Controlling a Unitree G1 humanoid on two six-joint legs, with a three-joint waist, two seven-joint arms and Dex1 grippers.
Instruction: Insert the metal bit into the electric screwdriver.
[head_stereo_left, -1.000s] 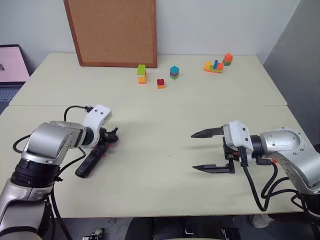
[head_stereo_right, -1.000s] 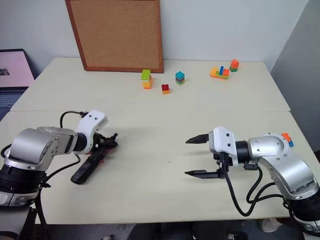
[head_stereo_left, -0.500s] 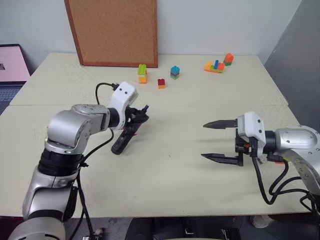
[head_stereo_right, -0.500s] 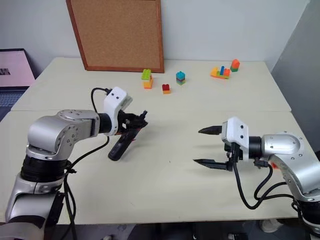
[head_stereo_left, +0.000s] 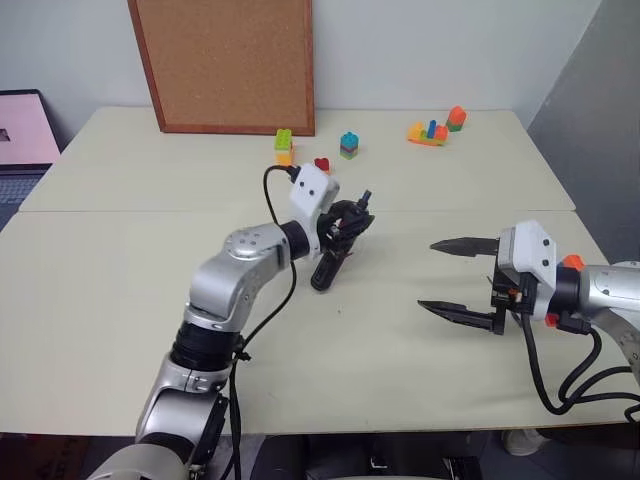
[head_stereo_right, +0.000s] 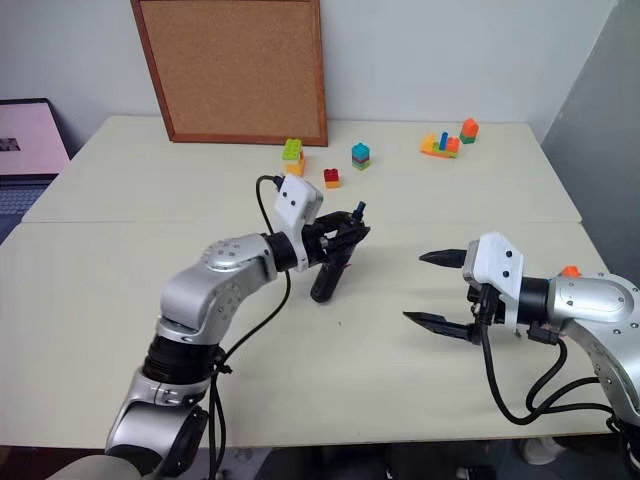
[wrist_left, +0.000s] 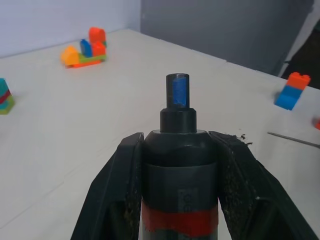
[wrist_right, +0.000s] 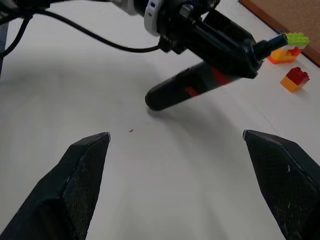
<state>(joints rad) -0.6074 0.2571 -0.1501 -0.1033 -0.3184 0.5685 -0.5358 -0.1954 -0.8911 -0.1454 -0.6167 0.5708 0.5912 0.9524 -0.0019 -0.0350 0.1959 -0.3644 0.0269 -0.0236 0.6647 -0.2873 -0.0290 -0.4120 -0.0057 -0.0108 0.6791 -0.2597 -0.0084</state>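
Since the earlier frame, the electric screwdriver (head_stereo_left: 330, 257) has been carried from the left part of the table (head_stereo_left: 120, 300) to its middle by the left end effector (head_stereo_left: 352, 219), and the right end effector (head_stereo_left: 450, 277) has been drawn slightly further right. The screwdriver is clamped between the closed left fingers (wrist_left: 117, 190) just ahead of its red band, narrow tip pointing up, its butt end slanting down close to the table. A thin metal bit (wrist_left: 292, 139) lies flat on the table near a blue and orange brick (wrist_left: 292, 90). The right end effector is held fully open and empty above the table, pointing left toward the screwdriver.
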